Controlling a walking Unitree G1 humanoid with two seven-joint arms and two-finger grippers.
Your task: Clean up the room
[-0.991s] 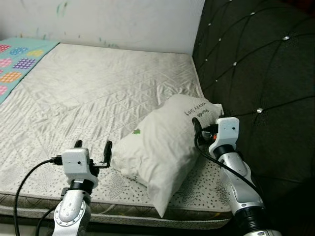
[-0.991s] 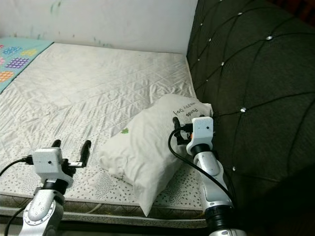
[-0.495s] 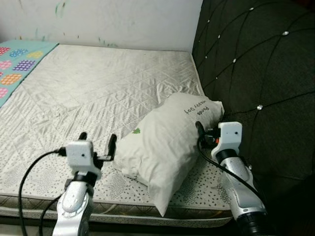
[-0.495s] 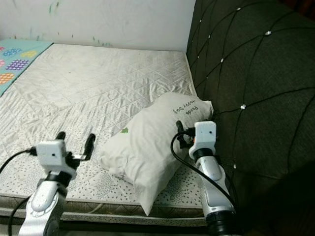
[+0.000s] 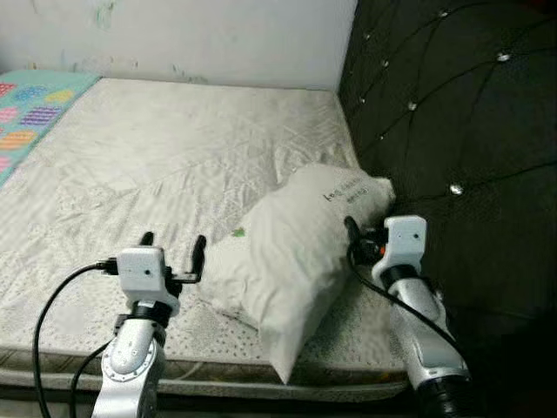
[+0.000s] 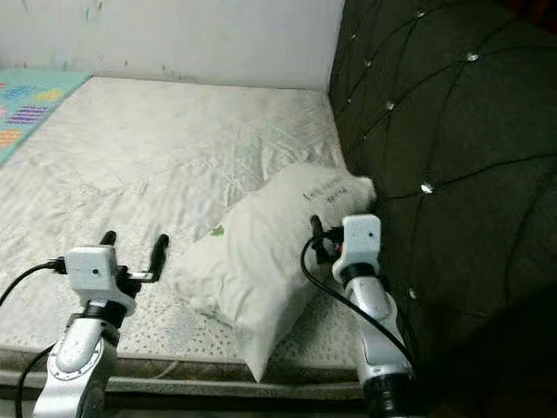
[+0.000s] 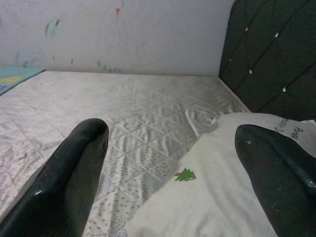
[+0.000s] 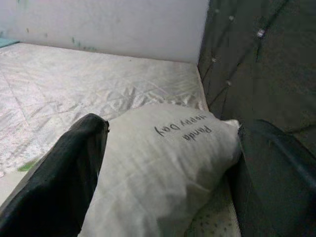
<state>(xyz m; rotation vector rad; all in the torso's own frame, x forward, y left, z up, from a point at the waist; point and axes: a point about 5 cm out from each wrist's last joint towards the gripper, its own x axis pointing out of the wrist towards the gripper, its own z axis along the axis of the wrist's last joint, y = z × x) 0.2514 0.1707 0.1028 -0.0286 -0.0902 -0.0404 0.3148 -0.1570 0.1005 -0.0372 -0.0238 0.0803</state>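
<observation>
A white pillow (image 5: 291,261) with a small green tree print and dark handwriting lies askew at the near right of the bed, its far end against the black headboard (image 5: 452,113). My left gripper (image 5: 173,240) is open just left of the pillow's near edge, above the mattress (image 5: 174,139). In the left wrist view the pillow (image 7: 222,197) lies beside one finger (image 7: 269,168). My right gripper (image 8: 177,123) is open at the pillow's right side, by the headboard, and its two fingers straddle the pillow's lettered end (image 8: 163,163).
The white quilted mattress stretches far to the left and back to a pale wall (image 5: 218,35). A patterned turquoise blanket (image 5: 35,96) lies at the far left. The tufted headboard closes off the right side. The bed's front edge (image 5: 226,379) runs just before my arms.
My left gripper has risen a little and come closer to the pillow's edge. The right gripper has barely moved. The view has shifted slightly and is now blurred.
</observation>
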